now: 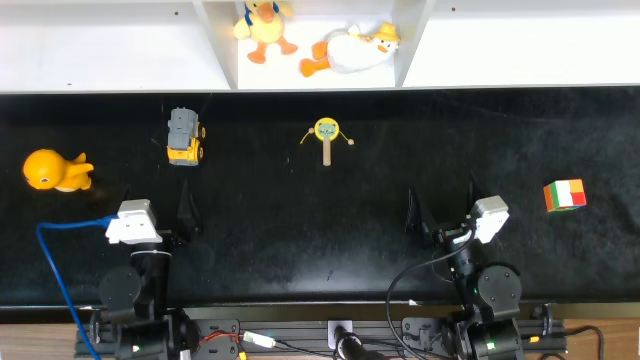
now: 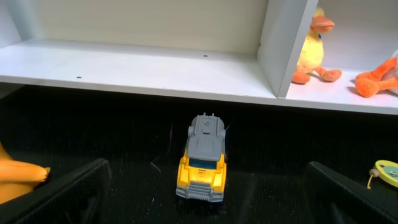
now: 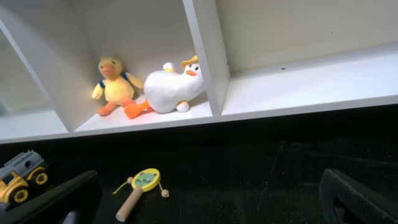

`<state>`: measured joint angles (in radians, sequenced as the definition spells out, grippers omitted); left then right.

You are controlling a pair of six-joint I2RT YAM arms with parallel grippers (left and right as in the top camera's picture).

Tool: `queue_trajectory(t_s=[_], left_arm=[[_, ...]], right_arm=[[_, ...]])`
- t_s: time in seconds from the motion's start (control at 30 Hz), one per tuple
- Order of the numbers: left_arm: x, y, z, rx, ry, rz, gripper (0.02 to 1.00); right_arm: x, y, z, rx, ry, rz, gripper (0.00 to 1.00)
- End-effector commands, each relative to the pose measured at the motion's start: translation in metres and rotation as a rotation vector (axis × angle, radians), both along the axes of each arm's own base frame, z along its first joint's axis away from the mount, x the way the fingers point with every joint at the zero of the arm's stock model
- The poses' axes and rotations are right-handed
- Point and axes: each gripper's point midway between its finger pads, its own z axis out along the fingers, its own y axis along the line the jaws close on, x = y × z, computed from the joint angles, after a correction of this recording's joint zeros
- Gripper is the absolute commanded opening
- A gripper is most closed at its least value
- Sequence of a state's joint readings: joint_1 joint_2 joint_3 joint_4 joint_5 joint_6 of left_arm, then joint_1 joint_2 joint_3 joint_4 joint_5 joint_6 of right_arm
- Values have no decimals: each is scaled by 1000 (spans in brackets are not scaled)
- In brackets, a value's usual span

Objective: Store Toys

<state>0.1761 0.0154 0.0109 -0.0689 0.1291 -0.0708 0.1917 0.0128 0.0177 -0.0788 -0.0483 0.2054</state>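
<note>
- Top view: one white shelf (image 1: 120, 60) runs along the far edge of the table (image 1: 300, 250), showing three compartments. The two outer ones hold nothing; the middle one holds two toys.
- One black table, with four toys lying loose on it.
- Two grippers, both near the arm bases and both holding nothing. The left gripper (image 1: 157, 210) has its fingers spread wide apart, and so does the right gripper (image 1: 442, 205).
- Two plush toys sit side by side in the middle compartment. The white plush (image 1: 355, 50) lies on its side, to the right of the yellow plush (image 1: 265, 25).
- One orange duck (image 1: 55, 170) is at the table's far left, well apart from the other toys.
- One truck (image 1: 185, 137), yellow with a grey back, is left of centre near the shelf. In the left wrist view it stands straight ahead of the open fingers, its yellow end toward the camera.
- One cube (image 1: 564, 195), striped red, white and green, is at the far right.
- One rattle (image 1: 326, 135), a green disc on a wooden handle, lies near the table's middle, just in front of the middle compartment.
</note>
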Motion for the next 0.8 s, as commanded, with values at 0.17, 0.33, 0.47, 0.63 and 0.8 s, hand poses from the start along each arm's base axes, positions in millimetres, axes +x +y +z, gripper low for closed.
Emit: queue_trajectory(t_s=[0.17, 0.33, 0.47, 0.63, 0.8], left_arm=[[0, 0, 0, 24, -5, 1, 998], [0, 0, 1, 24, -5, 2, 996], [0, 0, 0, 23, -5, 0, 998], [0, -1, 0, 19, -5, -2, 998], [-1, 1, 7, 22, -22, 11, 998]], right_arm=[[0, 2, -3, 1, -1, 9, 996], [0, 2, -3, 1, -1, 9, 993], [0, 2, -3, 1, -1, 9, 996], [0, 2, -3, 1, -1, 9, 996], [0, 2, -3, 1, -1, 9, 993]])
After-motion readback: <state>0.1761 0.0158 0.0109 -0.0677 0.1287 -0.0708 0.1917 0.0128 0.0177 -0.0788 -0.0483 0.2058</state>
